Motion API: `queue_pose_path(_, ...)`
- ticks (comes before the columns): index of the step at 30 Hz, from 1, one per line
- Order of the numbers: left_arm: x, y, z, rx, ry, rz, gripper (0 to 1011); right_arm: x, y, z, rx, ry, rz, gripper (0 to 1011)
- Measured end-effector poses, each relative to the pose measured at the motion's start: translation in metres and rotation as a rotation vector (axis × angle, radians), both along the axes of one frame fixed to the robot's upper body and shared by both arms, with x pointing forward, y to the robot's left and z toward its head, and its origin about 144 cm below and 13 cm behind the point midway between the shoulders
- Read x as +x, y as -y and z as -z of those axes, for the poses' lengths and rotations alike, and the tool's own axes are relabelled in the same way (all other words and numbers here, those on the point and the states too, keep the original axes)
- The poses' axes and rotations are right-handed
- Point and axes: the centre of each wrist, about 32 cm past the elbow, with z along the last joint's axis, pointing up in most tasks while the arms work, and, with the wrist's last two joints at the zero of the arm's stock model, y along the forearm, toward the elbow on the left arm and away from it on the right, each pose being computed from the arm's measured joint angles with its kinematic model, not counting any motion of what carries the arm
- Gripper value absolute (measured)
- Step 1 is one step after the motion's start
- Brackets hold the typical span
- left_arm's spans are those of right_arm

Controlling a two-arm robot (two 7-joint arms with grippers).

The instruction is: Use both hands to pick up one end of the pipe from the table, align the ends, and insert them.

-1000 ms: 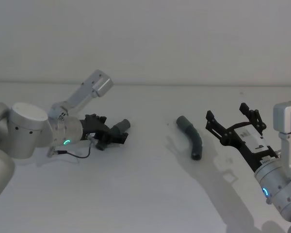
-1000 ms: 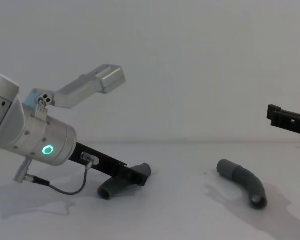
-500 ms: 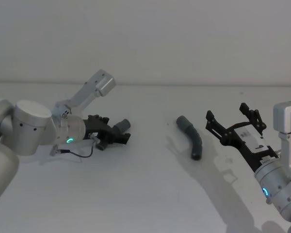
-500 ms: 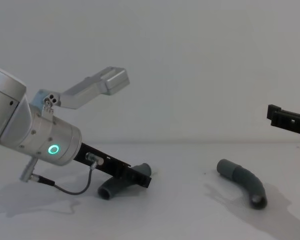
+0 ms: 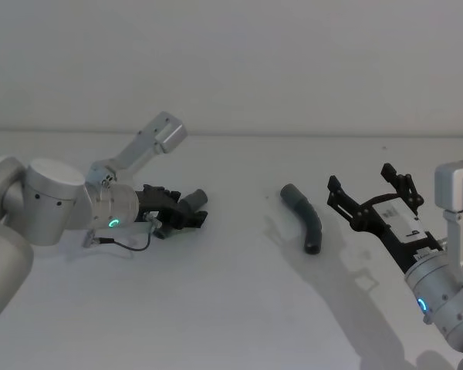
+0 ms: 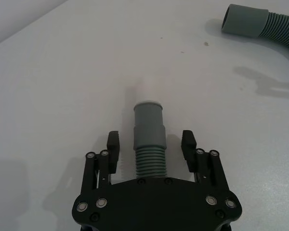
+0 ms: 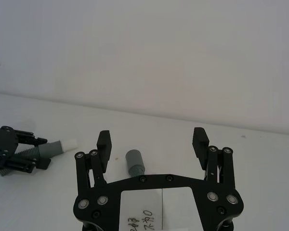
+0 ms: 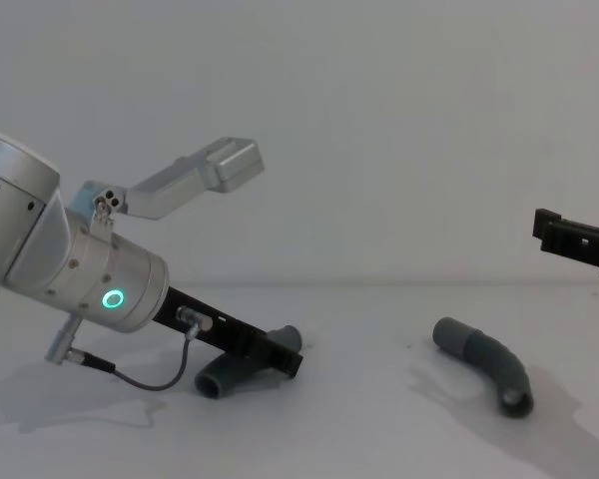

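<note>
Two dark grey curved pipe pieces lie on the white table (image 5: 231,308). The left piece (image 5: 187,205) rests between the fingers of my left gripper (image 5: 184,217), which is low at the table and open. In the left wrist view this pipe (image 6: 149,139) sits centred in the gripper (image 6: 150,144), with a gap to each finger. Its pale tip (image 7: 69,143) points toward the middle. The right piece (image 5: 307,222) lies free. My right gripper (image 5: 363,183) hovers open to the right of it, nothing held, and the wrist view shows the pipe's socket end (image 7: 134,162) beyond the gripper (image 7: 151,137).
A thin black cable (image 8: 140,377) loops from the left wrist to the gripper. The left arm's silver camera bracket (image 8: 205,172) sticks up above the gripper. Bare table separates the two pieces.
The left arm has slid a little toward the middle, keeping its fingers around the left piece. The right arm and the right piece have not moved.
</note>
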Motion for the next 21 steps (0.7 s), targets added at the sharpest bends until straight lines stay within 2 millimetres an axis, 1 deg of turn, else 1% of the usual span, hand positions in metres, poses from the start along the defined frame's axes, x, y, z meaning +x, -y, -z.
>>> queue_pose_path(1,0.0002,0.0,0.0,0.0,-0.001,0.0,770,0.0,0.0,0.0,0.0,0.0,0.0,1000)
queue_pose_path(2,0.0002,0.0,0.0,0.0,-0.001,0.0,770,0.0,0.0,0.0,0.0,0.0,0.0,1000)
queue_pose_path(4,0.0004,0.0001,-0.0001,-0.001,-0.002,0.001,669,0.0,0.0,0.0,0.0,0.0,0.0,1000)
queue_pose_path(5,0.0004,0.0001,-0.0001,-0.001,-0.002,0.001,669,0.0,0.0,0.0,0.0,0.0,0.0,1000)
queue_pose_path(6,0.0006,0.0003,0.0,-0.001,-0.003,0.001,636,0.0,0.0,0.0,0.0,0.0,0.0,1000)
queue_pose_path(7,0.0006,0.0003,0.0001,-0.001,-0.004,0.001,636,0.0,0.0,0.0,0.0,0.0,0.0,1000)
queue_pose_path(10,0.0008,0.0004,0.0001,-0.001,-0.005,0.002,472,0.0,0.0,0.0,0.0,0.0,0.0,1000)
queue_pose_path(11,0.0008,0.0004,0.0001,-0.001,-0.005,0.002,472,0.0,0.0,0.0,0.0,0.0,0.0,1000)
queue_pose_path(13,0.0009,0.0004,0.0001,-0.001,-0.006,0.002,412,0.0,0.0,0.0,0.0,0.0,0.0,1000)
queue_pose_path(14,0.001,0.0004,0.0001,-0.001,-0.006,0.002,363,0.0,0.0,0.0,0.0,0.0,0.0,1000)
queue_pose_path(21,0.0011,0.0007,0.0001,-0.002,-0.007,0.003,351,0.0,0.0,0.0,0.0,0.0,0.0,1000)
